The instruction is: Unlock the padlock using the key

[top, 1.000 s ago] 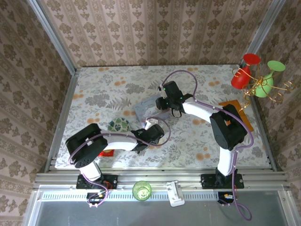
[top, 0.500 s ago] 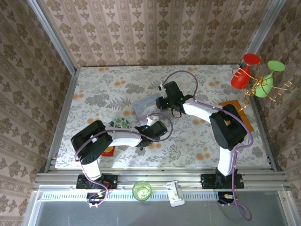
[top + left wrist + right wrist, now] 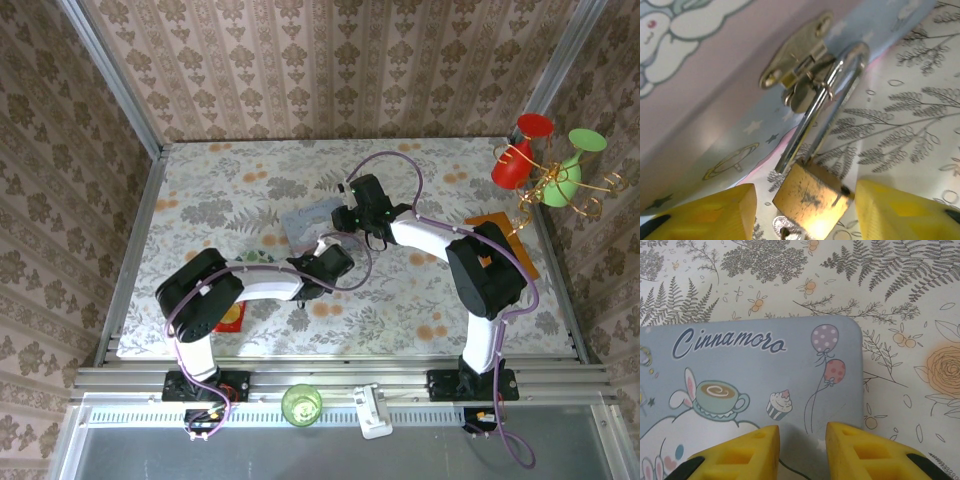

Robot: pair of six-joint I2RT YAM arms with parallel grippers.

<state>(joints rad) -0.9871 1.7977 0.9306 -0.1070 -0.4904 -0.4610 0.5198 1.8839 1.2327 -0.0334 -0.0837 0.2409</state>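
**ITEM 1: left gripper** [image 3: 804,194]
- Change: vs the overhead shots of a sec ago, the wrist has moved a little up the image, from the near floral patch to the near edge of the tin [image 3: 308,224]. The elbow followed.
- Jaws: open, a yellow finger [image 3: 710,212] either side of the lock body. One sits at or just off the body's corner, the other apart. Nothing gripped.
- Meaning (est.): approach done, lock bracketed. Steadying the body comes next; already unlocked.

**ITEM 2: padlock** [image 3: 812,200]
- Loc.: hung from the tin's hasp [image 3: 797,55], body low against the fern-print cloth [image 3: 910,115], between the left jaws.
- Cond.: small brass body, scuffed, glare low down.
- Shackle [image 3: 827,100]: thin, chrome, threaded thru the hasp. One leg's end is free of the body, so the lock is open.
- Silvery piece [image 3: 785,231] at the body's lower end, poss. the key in the keyway; can't tell.

**ITEM 3: right gripper** [image 3: 802,436]
- No change over the sec: at the tin's far right corner, over the lid.
- Jaws: narrowly apart, nothing between. Contact w/ lid: can't tell.
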